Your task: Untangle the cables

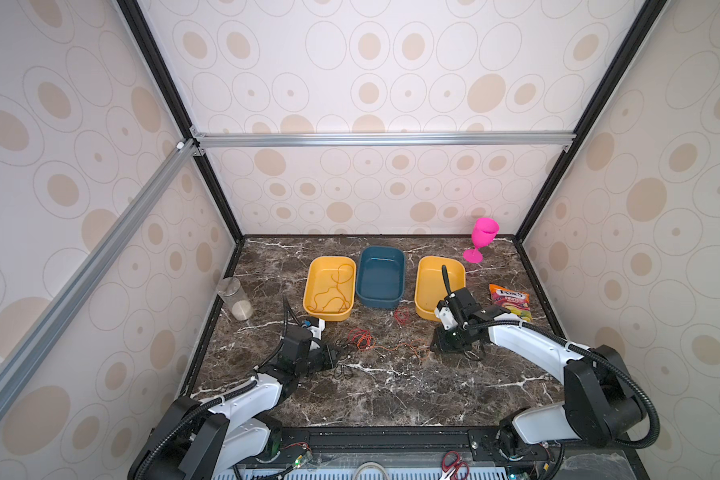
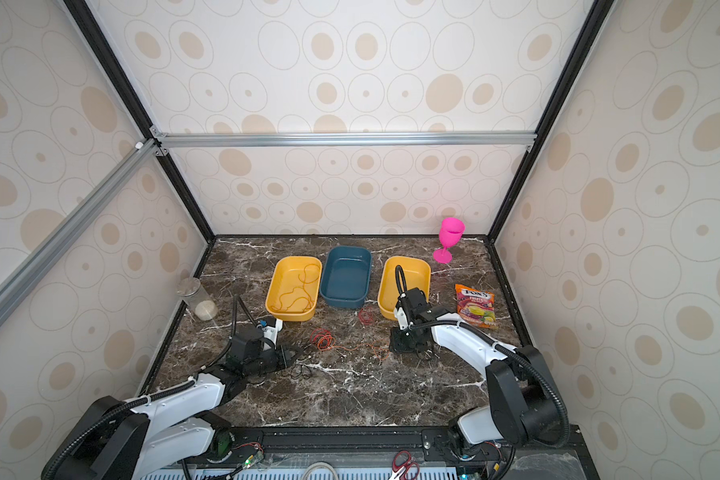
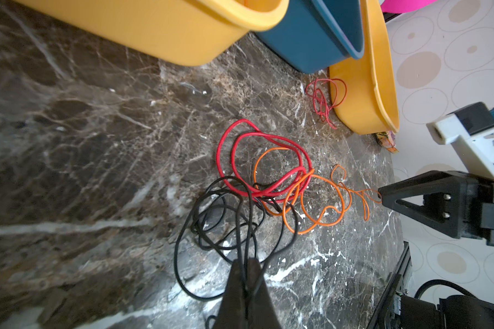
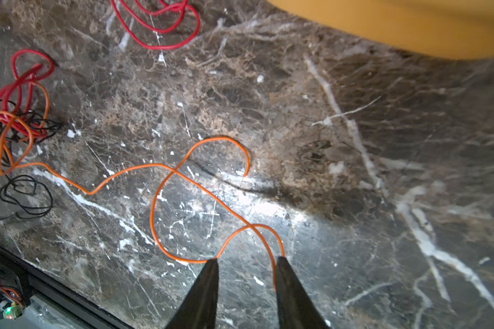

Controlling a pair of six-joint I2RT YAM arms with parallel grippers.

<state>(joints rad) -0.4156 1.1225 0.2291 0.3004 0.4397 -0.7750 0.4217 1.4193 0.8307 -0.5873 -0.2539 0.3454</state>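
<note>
Left gripper pinches black cable; right gripper gapes.

Counted two yellow trays, one blue tray. Tallied two red cables, two orange cables, at least one black cable. Noted one pink goblet at one o'clock, one jar, one candy bag, one pair of scissors.

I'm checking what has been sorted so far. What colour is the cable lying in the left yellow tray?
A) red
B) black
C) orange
C: in both top views a thin orange cable curls in loose loops on the floor of the left yellow tray, with no red or black strand in it.
</note>
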